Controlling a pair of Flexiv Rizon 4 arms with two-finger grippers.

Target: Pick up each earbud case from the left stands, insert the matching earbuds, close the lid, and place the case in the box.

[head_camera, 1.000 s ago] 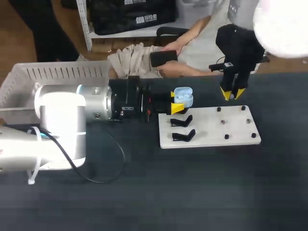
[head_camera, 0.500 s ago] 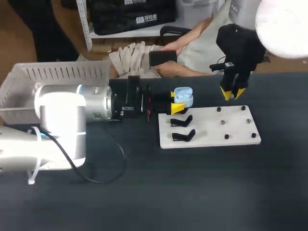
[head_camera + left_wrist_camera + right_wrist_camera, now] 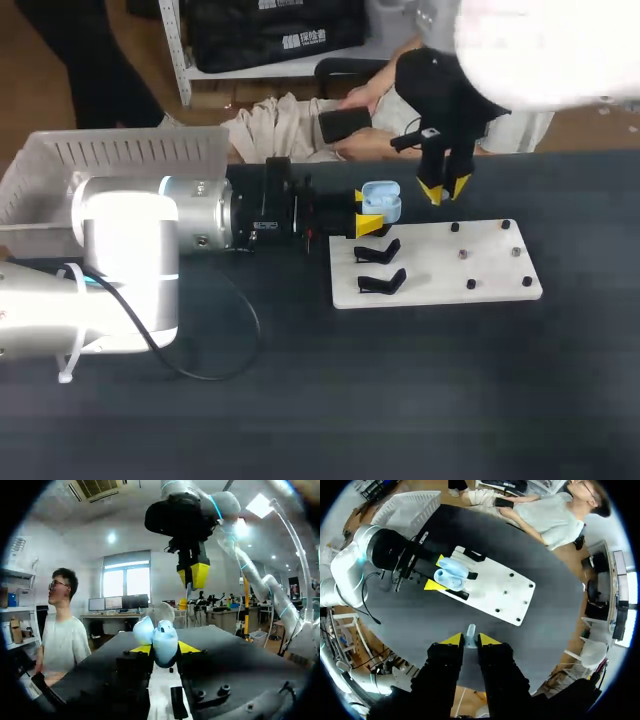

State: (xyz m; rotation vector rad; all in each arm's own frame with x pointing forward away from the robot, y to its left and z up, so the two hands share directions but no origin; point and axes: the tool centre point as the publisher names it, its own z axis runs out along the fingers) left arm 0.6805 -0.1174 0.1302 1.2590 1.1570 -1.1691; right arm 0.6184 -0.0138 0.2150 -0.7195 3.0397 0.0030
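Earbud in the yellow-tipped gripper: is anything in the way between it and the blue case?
Nothing visible is in the way. The small white earbud, held in the right gripper, hangs in open air near the open light-blue earbud case, which the left gripper holds.

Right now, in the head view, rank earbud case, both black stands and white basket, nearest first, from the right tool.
1. earbud case, in the left tool, left of the right tool.
2. rear black stand, on the board.
3. front black stand, beside it.
4. white basket, far left.
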